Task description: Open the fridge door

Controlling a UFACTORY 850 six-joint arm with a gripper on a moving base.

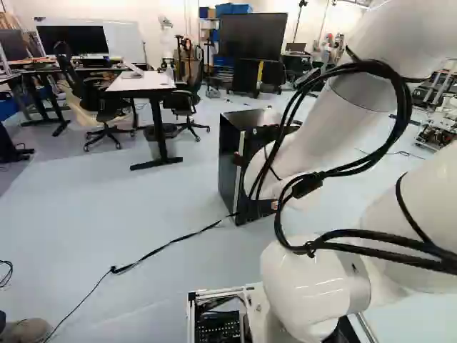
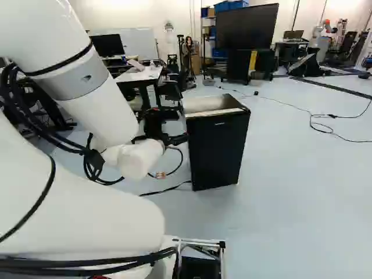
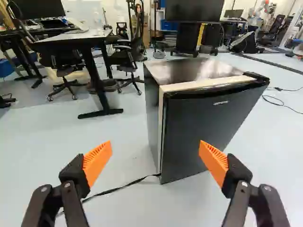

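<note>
One black gripper [image 2: 179, 124]: its orange-padded fingers are held spread wide apart. One black fridge [image 3: 156, 118]: set upright on the floor [image 3: 61, 142], seen ahead of the gripper; its door [image 3: 203, 132] is closed. One black cable [image 3: 118, 187]: laid along the floor from the fridge's foot.

From the left base view, the arm [image 1: 325, 121] hides much of the fridge [image 1: 230, 157]; the arm leaves the top and right edges; the wrist view crops the screen [image 3: 194, 11].
</note>
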